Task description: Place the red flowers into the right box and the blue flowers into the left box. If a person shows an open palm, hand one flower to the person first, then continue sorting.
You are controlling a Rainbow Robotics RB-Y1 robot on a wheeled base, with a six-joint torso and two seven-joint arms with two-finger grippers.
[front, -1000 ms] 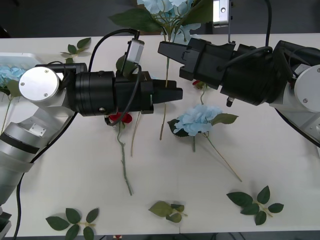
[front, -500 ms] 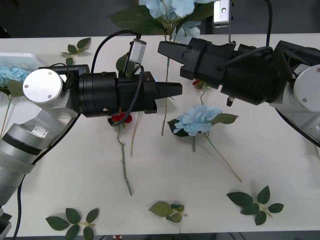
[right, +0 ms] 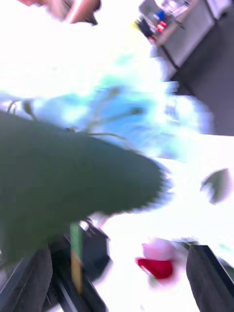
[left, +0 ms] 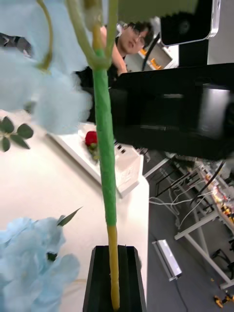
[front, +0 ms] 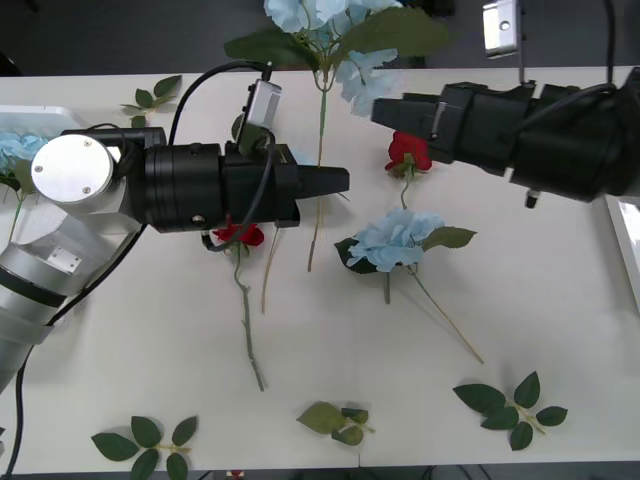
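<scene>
One blue flower [front: 330, 25] hangs above the tabletop [front: 560, 330], its stem pinched in your left gripper [front: 340, 181] jaws. It's light but top-heavy; grip nearer the head. Right gripper [front: 385, 108] jaws: open.

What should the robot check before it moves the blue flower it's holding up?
1. Left hand shut on the blue flower's stem: ok.
2. Right hand open and off that stem: ok.
3. Flower head lifted above the table: ok.
4. Stem's loose end clear of the rose lying under the left hand: cannot tell.
5. Left box has room for another flower: cannot tell, the arm hides most of it.
</scene>
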